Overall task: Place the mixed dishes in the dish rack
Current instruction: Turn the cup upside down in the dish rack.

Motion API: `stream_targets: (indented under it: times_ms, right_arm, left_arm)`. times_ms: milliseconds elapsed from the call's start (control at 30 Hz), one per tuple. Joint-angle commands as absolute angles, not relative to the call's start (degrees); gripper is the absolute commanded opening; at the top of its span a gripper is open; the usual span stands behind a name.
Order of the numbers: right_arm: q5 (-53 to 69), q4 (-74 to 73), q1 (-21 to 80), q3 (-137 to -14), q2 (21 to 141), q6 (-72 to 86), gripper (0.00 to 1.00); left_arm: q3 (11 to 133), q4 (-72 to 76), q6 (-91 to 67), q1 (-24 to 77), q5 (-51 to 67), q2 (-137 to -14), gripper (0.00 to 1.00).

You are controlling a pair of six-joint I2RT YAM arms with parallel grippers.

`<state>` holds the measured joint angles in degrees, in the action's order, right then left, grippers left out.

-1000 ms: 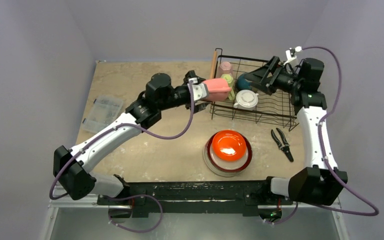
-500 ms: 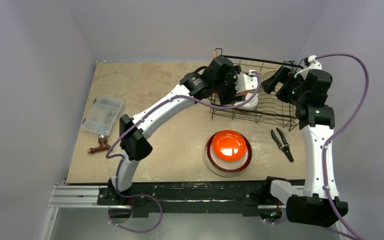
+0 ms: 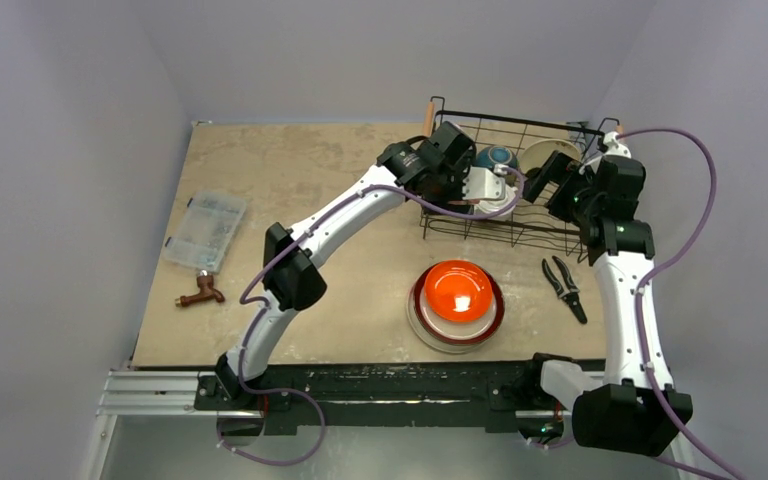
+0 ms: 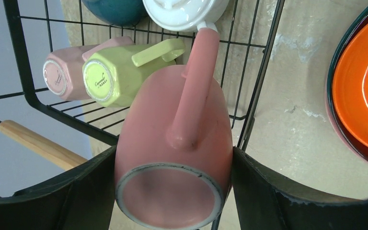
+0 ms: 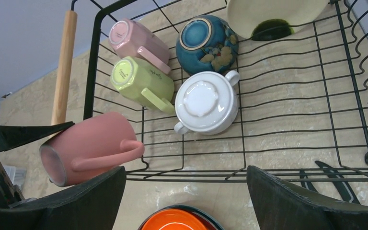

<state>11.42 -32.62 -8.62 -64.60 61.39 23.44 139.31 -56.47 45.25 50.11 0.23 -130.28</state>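
Note:
My left gripper (image 4: 175, 191) is shut on the salmon mug (image 4: 175, 143), which lies sideways at the near left corner of the dish rack (image 4: 26, 72) with its handle pointing into it. I cannot tell whether it touches the wires. Inside the rack (image 5: 96, 72) lie the pale pink mug (image 5: 134, 40), yellow-green mug (image 5: 141, 79), white two-handled bowl (image 5: 203, 100), teal bowl (image 5: 206, 43) and a cream plate (image 5: 273, 14). My right gripper (image 5: 187, 201) hangs open and empty over the rack's near edge. A red-orange plate (image 3: 457, 290) tops a stack in front of the rack.
Black pliers (image 3: 563, 288) lie to the right of the plate stack. A clear compartment box (image 3: 205, 230) and a small brown object (image 3: 198, 292) sit at the table's left. The rack's wooden handle (image 5: 64, 62) runs along its left side.
My left arm swung in with the salmon mug and lowered it to the rack's near left corner. My right gripper drew back toward the rack's near right and opened wider.

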Motion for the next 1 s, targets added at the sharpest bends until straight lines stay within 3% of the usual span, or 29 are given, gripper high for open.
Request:
stream_targets:
  times_ms: [0,200,333,467,767,967]
  right_arm:
    - [13.46,-27.68,-8.44,-63.53,62.06,23.14,0.99]
    - [28.19,-15.79,-8.35,-56.82,62.62,21.92,0.97]
    - [33.78,-10.02,-8.4,-52.61,67.9,33.1,0.76]
    - [38.7,-0.64,-8.03,-48.75,71.0,50.41,0.78]
    - [28.25,-18.55,-1.66,-57.57,78.04,65.27,0.83]
    - [30.98,-26.0,-0.44,-62.78,85.91,70.88,0.84]
  left_arm:
    - [143.14,-54.22,50.61,49.77,0.8,-130.35,0.0]
    - [143.13,-52.73,51.17,49.11,1.82,-131.57,0.0]
    - [142.07,-51.56,50.65,49.06,2.23,-131.05,0.0]
    - [139.78,-50.24,49.92,49.04,2.61,-130.21,0.0]
    - [136.06,-47.12,48.96,49.04,0.77,-128.93,0.0]
    - [135.47,-45.87,48.23,49.09,0.93,-128.28,0.0]
